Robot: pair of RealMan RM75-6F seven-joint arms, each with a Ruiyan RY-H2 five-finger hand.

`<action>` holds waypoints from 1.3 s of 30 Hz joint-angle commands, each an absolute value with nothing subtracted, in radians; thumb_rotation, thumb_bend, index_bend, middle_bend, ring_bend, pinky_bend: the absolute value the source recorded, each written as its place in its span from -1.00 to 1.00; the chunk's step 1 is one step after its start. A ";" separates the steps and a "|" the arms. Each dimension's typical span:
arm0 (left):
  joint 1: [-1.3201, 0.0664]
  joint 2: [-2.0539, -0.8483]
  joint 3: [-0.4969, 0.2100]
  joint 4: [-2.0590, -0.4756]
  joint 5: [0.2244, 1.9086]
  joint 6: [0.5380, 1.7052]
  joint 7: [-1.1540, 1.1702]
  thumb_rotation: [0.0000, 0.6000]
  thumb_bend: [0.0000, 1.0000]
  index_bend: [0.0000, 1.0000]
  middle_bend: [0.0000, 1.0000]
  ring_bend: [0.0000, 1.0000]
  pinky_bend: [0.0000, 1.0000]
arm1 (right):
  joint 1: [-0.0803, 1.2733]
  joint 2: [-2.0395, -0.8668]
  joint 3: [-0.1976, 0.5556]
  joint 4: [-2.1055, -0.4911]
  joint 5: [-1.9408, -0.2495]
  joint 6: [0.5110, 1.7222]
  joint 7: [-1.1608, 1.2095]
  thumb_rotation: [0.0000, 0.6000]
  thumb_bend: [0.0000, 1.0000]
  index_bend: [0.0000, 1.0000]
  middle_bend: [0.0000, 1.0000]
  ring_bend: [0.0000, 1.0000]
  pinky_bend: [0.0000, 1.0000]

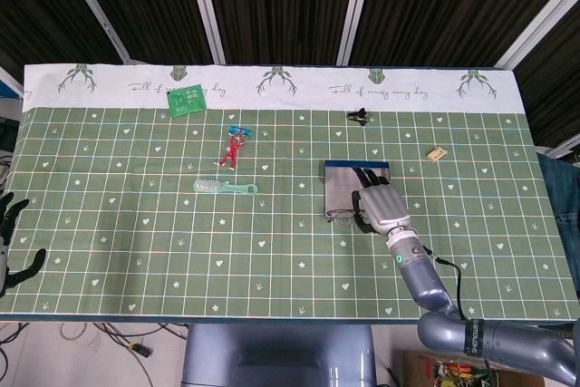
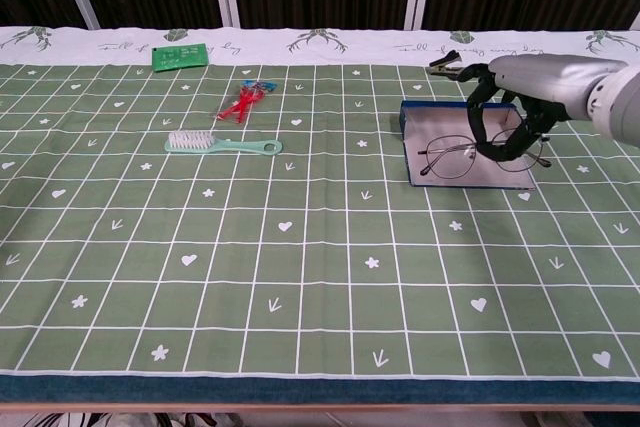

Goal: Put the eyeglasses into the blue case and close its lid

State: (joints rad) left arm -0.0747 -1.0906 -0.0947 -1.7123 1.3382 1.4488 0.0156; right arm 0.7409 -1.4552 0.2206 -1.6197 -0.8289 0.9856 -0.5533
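Your right hand (image 2: pixel 512 117) has its fingers curled round the glasses (image 2: pixel 470 155), gripping them right above the open case (image 2: pixel 412 127).

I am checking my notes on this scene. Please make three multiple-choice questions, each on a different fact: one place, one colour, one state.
1. Where are the eyeglasses?
A. over the blue case
B. beside the brush
C. at the table's near edge

2. What colour is the card at the far left?
A. red
B. green
C. white

3. What is the right hand doing?
A. resting empty
B. pressing the stapler
C. holding the eyeglasses

Answers: 1 A, they sit above the open case. 2 B, it is plainly green. 3 C, its fingers grip the frame.
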 commanded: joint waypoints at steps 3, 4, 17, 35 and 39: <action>-0.075 -1.090 -0.095 -1.713 1.337 1.449 0.015 1.00 -0.34 -0.78 -1.00 -1.00 -1.00 | 0.777 -1.451 0.242 -1.540 -0.854 0.943 -0.512 1.00 0.09 0.31 -1.00 -0.93 -0.66; -0.075 -1.090 -0.096 -1.713 1.337 1.449 0.015 1.00 -0.34 -0.78 -1.00 -1.00 -1.00 | 0.782 -1.454 0.244 -1.525 -0.858 0.937 -0.503 1.00 0.09 0.31 -1.00 -0.93 -0.67; -0.075 -1.091 -0.099 -1.714 1.329 1.448 0.017 1.00 -0.34 -0.78 -1.00 -1.00 -1.00 | 0.836 -1.509 0.252 -1.306 -0.888 0.827 -0.394 1.00 0.08 0.32 -1.00 -0.93 -0.67; -0.075 -1.091 -0.099 -1.713 1.328 1.448 0.020 1.00 -0.34 -0.78 -1.00 -1.00 -1.00 | 0.853 -1.621 0.254 -1.101 -0.892 0.801 -0.310 1.00 0.08 0.32 -1.00 -0.93 -0.67; -0.075 -1.090 -0.098 -1.712 1.329 1.448 0.019 1.00 -0.34 -0.78 -1.00 -1.00 -1.00 | 0.857 -1.644 0.260 -1.077 -0.874 0.797 -0.313 1.00 0.08 0.32 -1.00 -0.93 -0.67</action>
State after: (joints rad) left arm -0.0746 -1.0903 -0.0984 -1.7121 1.3286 1.4479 0.0187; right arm 0.8556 -1.6404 0.2579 -1.0801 -0.8773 0.7983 -0.3115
